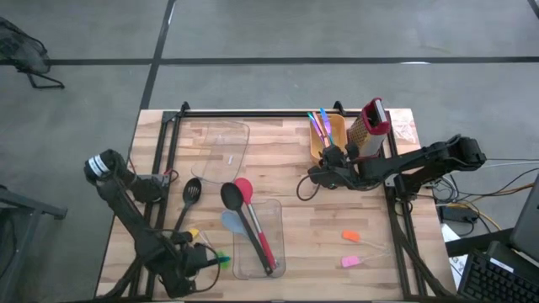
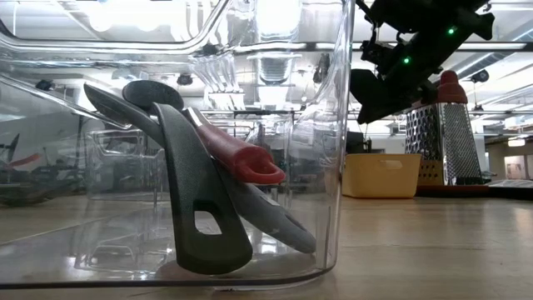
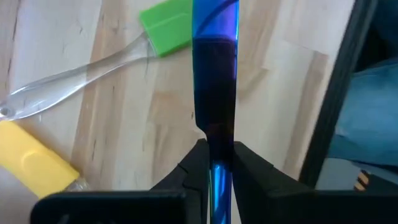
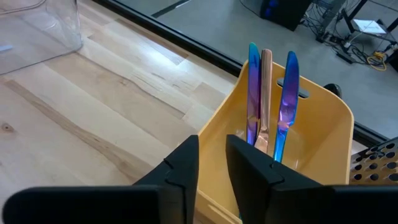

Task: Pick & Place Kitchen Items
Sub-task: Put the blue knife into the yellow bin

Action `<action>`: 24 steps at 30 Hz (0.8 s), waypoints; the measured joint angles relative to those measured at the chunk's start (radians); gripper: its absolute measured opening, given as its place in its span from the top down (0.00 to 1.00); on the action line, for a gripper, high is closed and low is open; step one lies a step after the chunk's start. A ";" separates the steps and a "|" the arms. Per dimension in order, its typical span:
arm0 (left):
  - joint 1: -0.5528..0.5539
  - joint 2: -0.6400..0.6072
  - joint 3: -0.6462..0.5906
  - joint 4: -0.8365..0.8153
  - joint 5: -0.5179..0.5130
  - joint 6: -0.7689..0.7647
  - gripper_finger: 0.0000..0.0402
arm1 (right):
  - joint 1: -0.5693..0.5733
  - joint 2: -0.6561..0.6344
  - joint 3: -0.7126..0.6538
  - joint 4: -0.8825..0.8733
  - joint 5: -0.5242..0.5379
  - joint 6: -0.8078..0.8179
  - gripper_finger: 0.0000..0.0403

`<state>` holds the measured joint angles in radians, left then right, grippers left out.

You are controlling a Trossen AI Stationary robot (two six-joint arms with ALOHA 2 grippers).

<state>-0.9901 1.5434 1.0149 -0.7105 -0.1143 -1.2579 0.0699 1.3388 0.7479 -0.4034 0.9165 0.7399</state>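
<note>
Overhead view: the clear tray (image 1: 274,252) serves as the landmark. It holds the red spoon (image 1: 253,215), the black spoon (image 1: 236,206) and the light-blue spoon (image 1: 232,225), with their bowls sticking out past its far and left rims. The slotted spoon (image 1: 190,195) lies on the desk (image 1: 337,269) just left of the tray. The left tool (image 1: 205,261) sits close beside the tray's near left corner. The right tool (image 1: 320,174) hangs well to the right of the tray, at the yellow bin (image 1: 337,130) that holds the knives (image 1: 320,124).

Table-level view: the handles inside the tray (image 2: 333,167) overlap and lean on one another. They look like stiff, light plastic; judged safest taken at mid-handle.

Left wrist view: the left tool (image 3: 216,163) is clamped on a glossy blue knife (image 3: 215,81). The knife looks thin, rigid and slippery, so a grip near its middle should limit pivoting. A green spatula (image 3: 166,25) and a yellow one (image 3: 34,163) lie on the desk close by.

Right wrist view: the right tool (image 4: 211,155) stands narrowly parted, holding nothing, at the rim of the bin (image 4: 323,130). Upright knives (image 4: 267,99) stand just beyond it.
</note>
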 joint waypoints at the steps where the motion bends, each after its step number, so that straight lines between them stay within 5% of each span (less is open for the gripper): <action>1: 0.000 -0.011 0.000 -0.002 0.000 0.000 0.88 | 0.000 0.000 0.000 0.000 0.000 0.000 0.81; 13: -0.001 -0.181 0.003 -0.008 0.027 0.006 0.88 | 0.003 -0.002 0.000 0.003 -0.025 -0.016 0.88; 20: 0.006 -0.251 0.001 -0.004 -0.174 0.127 0.87 | 0.038 -0.002 0.000 0.117 -0.060 -0.174 0.86; 24: 0.015 -0.269 0.000 0.018 -0.268 0.204 0.87 | 0.077 -0.002 0.000 0.288 -0.192 -0.392 0.85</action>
<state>-0.9751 1.2748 1.0149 -0.6920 -0.3819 -1.0541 0.1473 1.3369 0.7479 -0.1153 0.7245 0.3478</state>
